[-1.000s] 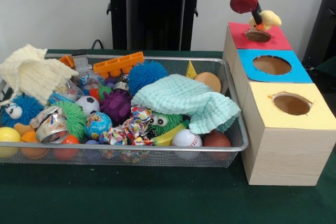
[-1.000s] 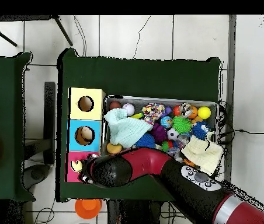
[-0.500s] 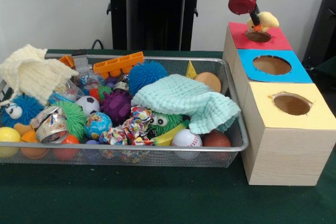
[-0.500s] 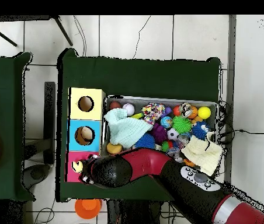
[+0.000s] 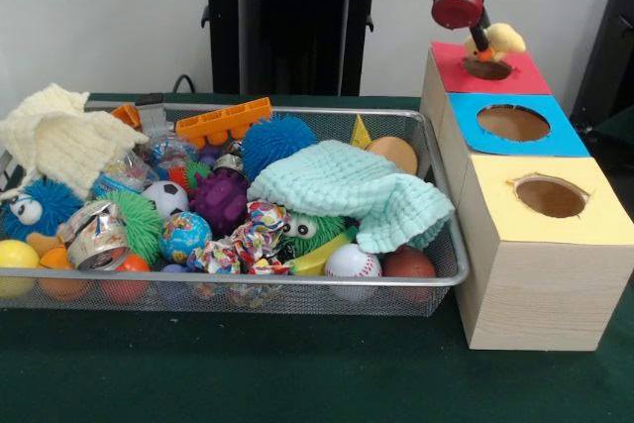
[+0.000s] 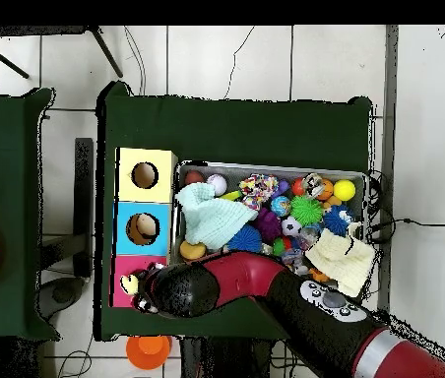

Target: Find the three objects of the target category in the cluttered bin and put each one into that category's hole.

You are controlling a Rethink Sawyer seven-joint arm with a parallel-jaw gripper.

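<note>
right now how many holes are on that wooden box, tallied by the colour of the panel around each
red-panel hole: 1
blue-panel hole: 1
yellow-panel hole: 1
total: 3
The claw holds a yellow duck toy just above the red-panel hole.
</note>
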